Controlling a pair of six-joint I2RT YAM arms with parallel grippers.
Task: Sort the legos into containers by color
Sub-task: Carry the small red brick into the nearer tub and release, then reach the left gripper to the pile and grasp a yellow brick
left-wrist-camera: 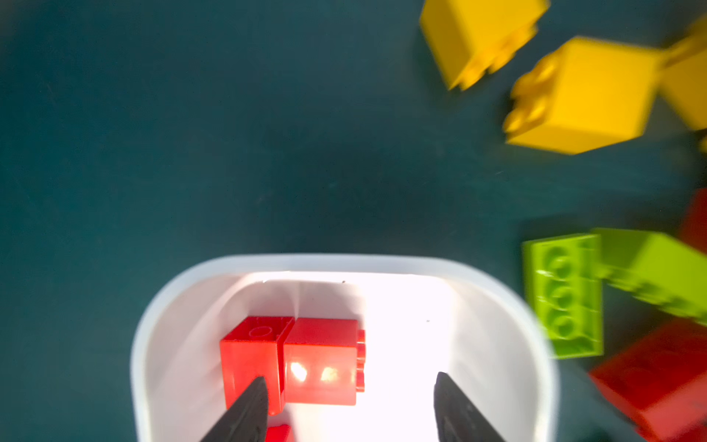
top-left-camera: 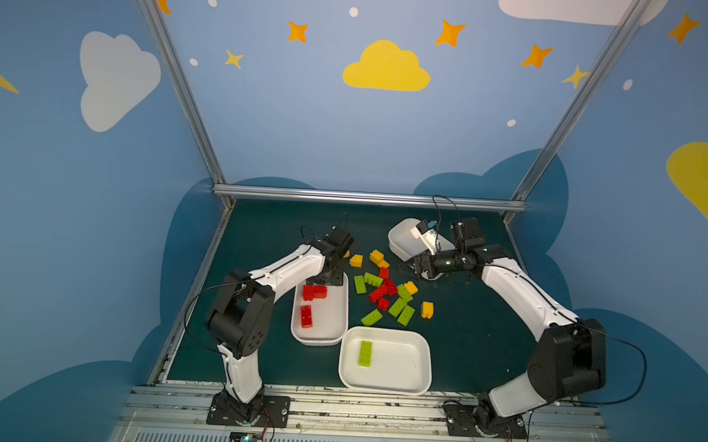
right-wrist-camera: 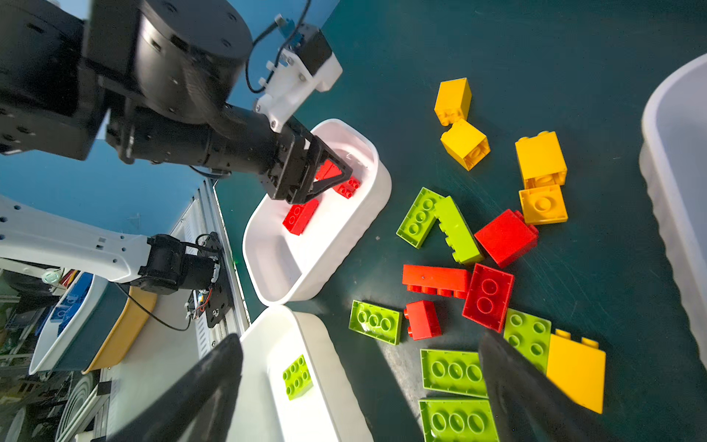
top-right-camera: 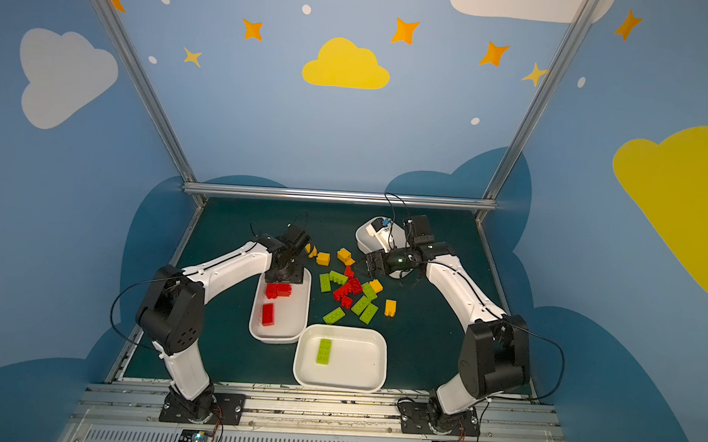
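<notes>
Red, lime green and yellow legos lie in a loose pile (top-left-camera: 384, 290) (top-right-camera: 350, 290) mid-table. The left container (top-left-camera: 332, 325) holds three red bricks (top-left-camera: 314, 292). My left gripper (left-wrist-camera: 350, 405) (right-wrist-camera: 333, 180) hangs open over its far end, and two red bricks (left-wrist-camera: 321, 359) lie loose on the floor below the fingertips. The front container (top-left-camera: 403, 366) holds one green brick (top-left-camera: 365, 352) (right-wrist-camera: 297, 377). My right gripper (right-wrist-camera: 359, 342) (top-left-camera: 404, 268) stands wide open above the pile's far right side, holding nothing. The far container (top-left-camera: 399, 232) is partly hidden behind that arm.
One yellow brick (top-left-camera: 426, 310) sits apart to the right of the pile, and two yellow bricks (left-wrist-camera: 581, 95) lie beyond the left container. An aluminium rail (top-left-camera: 366, 197) bounds the table's back. Blue and yellow bins (right-wrist-camera: 76, 317) stand off the table.
</notes>
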